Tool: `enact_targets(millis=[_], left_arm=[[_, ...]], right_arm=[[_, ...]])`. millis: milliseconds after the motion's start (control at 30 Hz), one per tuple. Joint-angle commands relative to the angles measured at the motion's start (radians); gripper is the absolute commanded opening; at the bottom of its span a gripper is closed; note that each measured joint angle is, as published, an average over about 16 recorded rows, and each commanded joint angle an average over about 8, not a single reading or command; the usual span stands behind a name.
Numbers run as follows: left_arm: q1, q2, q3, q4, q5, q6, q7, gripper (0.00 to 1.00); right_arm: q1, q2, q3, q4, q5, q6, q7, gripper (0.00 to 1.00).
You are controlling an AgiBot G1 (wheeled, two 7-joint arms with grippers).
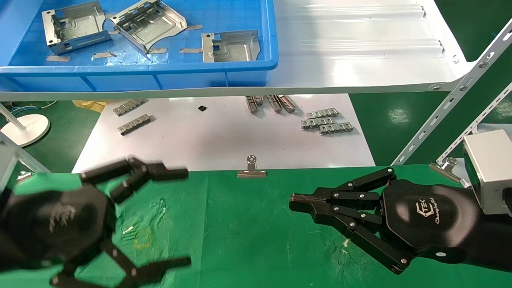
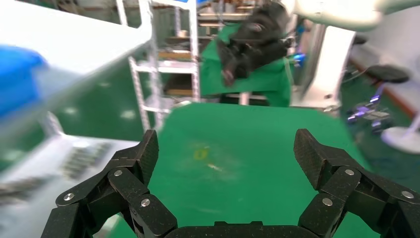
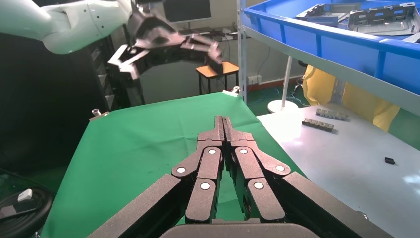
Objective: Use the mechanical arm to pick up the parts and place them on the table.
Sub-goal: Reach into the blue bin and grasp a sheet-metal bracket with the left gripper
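Note:
Three silvery parts (image 1: 76, 26) (image 1: 149, 25) (image 1: 230, 47) lie in the blue bin (image 1: 248, 68) on the white shelf; two of them show in the right wrist view (image 3: 381, 17). My left gripper (image 1: 188, 218) hovers open over the left of the green table (image 1: 248, 232), with nothing between its fingers (image 2: 141, 156). The left wrist view shows only green cloth (image 2: 233, 158) between the jaws. My right gripper (image 1: 294, 202) is shut and empty, high over the table's right side, its tips pointing left (image 3: 223, 121).
Small grey ribbed strips (image 1: 134, 124) (image 1: 328, 122) lie on the white sheet (image 1: 224, 140) beyond the table. A binder clip (image 1: 251, 168) holds the cloth's far edge. The white shelf (image 1: 360, 60) overhangs, with slotted braces (image 1: 448, 108) at the right. A lamp base (image 1: 26, 128) stands far left.

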Motion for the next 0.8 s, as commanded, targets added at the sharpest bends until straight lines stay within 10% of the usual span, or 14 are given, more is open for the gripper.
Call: enact_targets(millis=[33,467,800], left_arm=[[-0.03,-0.004,-0.011,-0.017,0.006,-0.004,0.013,1.0],[-0.612,0.288,0.182,0.54,0.446,-0.143,0.026,1.0],[-0.828,0.51,0.261,1.043,0.664,-0.545,0.1,0.95]], right_arm=[[0.0,0.0,0.0,0.0,0.0,0.0,0.0,0.0],[0.0,0.0,0.0,0.0,0.0,0.0,0.0,0.0],[0.0,0.0,0.0,0.0,0.0,0.0,0.0,0.0]])
